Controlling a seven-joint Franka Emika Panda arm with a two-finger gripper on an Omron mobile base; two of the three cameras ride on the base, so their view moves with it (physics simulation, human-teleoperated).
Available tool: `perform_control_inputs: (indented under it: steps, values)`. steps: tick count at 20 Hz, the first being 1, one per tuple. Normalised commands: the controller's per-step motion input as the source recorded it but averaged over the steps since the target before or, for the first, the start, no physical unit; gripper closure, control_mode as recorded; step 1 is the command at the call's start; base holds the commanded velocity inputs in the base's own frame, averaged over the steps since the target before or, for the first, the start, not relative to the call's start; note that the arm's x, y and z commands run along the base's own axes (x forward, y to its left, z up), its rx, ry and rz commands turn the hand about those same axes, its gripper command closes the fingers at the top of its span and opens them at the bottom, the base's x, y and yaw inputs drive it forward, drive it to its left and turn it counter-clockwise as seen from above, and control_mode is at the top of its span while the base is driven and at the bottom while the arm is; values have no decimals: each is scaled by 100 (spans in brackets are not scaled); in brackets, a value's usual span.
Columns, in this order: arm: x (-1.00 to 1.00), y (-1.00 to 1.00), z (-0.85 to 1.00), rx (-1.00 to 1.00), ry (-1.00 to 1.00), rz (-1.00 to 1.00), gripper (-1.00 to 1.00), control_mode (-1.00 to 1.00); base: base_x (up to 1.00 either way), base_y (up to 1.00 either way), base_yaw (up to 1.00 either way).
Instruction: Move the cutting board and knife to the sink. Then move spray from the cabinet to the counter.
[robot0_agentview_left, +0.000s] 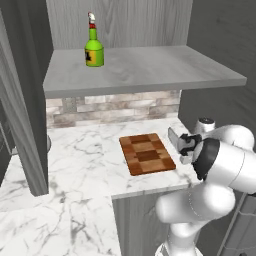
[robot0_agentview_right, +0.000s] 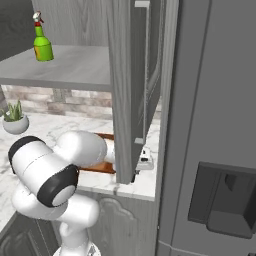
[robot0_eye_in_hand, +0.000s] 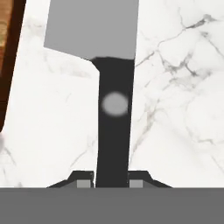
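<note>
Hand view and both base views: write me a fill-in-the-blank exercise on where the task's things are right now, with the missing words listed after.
1. The end effector is shut on the knife's black ____.
2. The knife lies on the white marble ____, beside the cutting board.
3. The green spray stands upright on the cabinet's ____.
4. A small potted ____ sits on the counter in the right base view.

Missing words: handle; counter; shelf; plant

My arm (robot0_agentview_left: 220, 170) has glossy white rounded shells with black bands at the joints; its gripper (robot0_agentview_left: 186, 145) is black with small white and grey parts.
</note>
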Motion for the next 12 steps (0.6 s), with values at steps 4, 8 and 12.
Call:
perform_control_inputs:
  steps: [4,8,12]
  values:
    - [-28,4,68,0,-15,9,100,-100,0,0,0]
    - [-42,14,53,0,-7,6,100,-100,0,0,0]
    - [-58,21,57,0,-6,3,100,-100,0,0,0]
